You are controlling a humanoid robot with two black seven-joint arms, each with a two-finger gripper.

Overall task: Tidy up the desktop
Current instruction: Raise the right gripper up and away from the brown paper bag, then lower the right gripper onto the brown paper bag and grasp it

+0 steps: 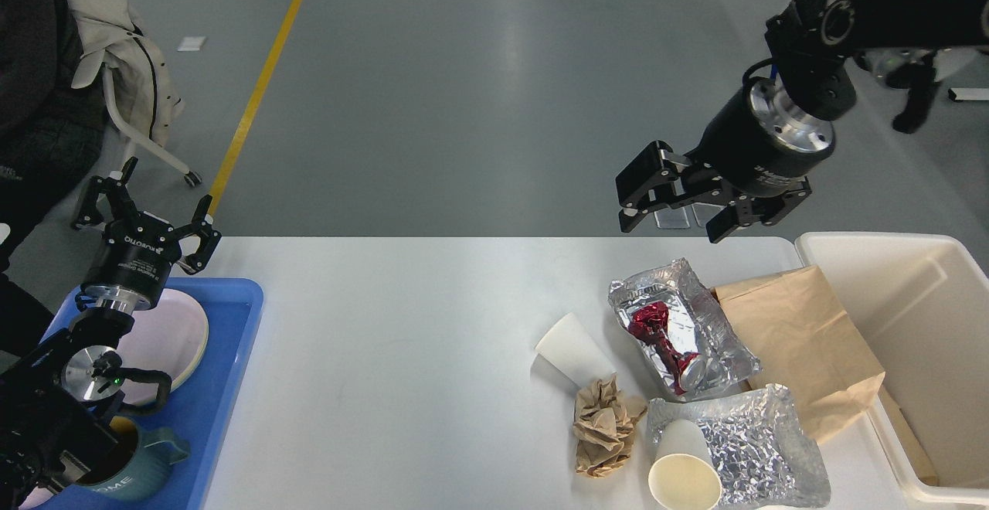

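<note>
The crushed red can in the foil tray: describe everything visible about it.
The crushed red can is a metallic red drink can, squashed thin at its waist and crumpled. It lies on its side in the upper foil tray, running diagonally, with its silver end toward the near right. It rests on the tray's wrinkled foil floor and touches nothing else. The right gripper hangs open above the desktop's far edge, well clear of it.

1 view only, from the robot's head, looking forward and steeply down. It takes in the white desktop (402,355) from close above, the grey floor (494,69) beyond its far edge, and both arms entering from the left and right frame edges.
</note>
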